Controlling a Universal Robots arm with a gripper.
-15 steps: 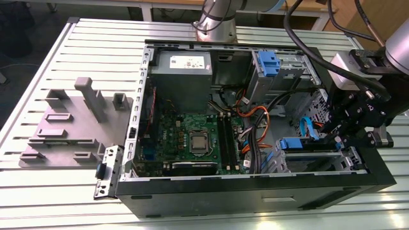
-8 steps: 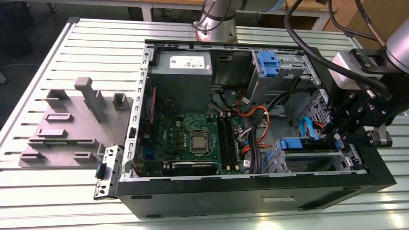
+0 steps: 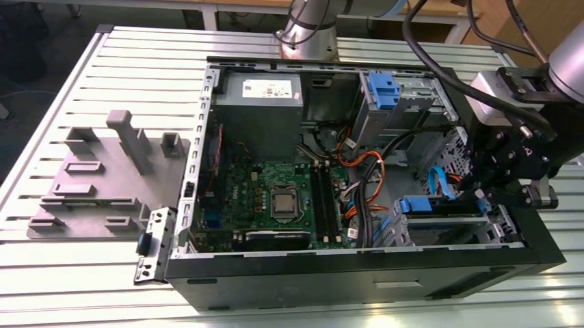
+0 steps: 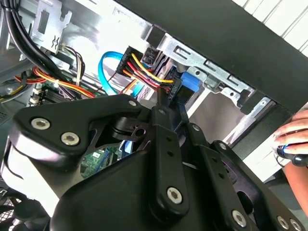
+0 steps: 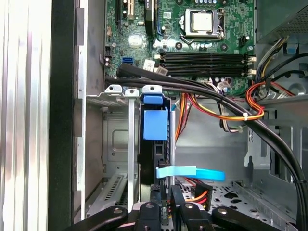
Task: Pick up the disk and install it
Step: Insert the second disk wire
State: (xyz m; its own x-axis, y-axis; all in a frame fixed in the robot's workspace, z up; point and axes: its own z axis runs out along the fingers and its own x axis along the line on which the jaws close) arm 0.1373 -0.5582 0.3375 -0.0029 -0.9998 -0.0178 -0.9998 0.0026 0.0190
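Gripper (image 4: pixel 166 103) linkage: matt black metal, bright steel screw heads. Disk (image 5: pixel 155 124) carrier: smooth glossy blue plastic. Drive cage (image 5: pixel 115 139): bare grey sheet metal, dull sheen. Case frame (image 3: pixel 365 277): matt black painted metal. Motherboard (image 3: pixel 273 198): green PCB, shiny metal CPU lid. Cables (image 5: pixel 221 108): glossy plastic insulation in black, orange, yellow. Table (image 3: pixel 55 273): ribbed light-grey metal, satin finish. Fixture (image 3: pixel 91 184): matt grey plastic.

Bright even light, soft shadows
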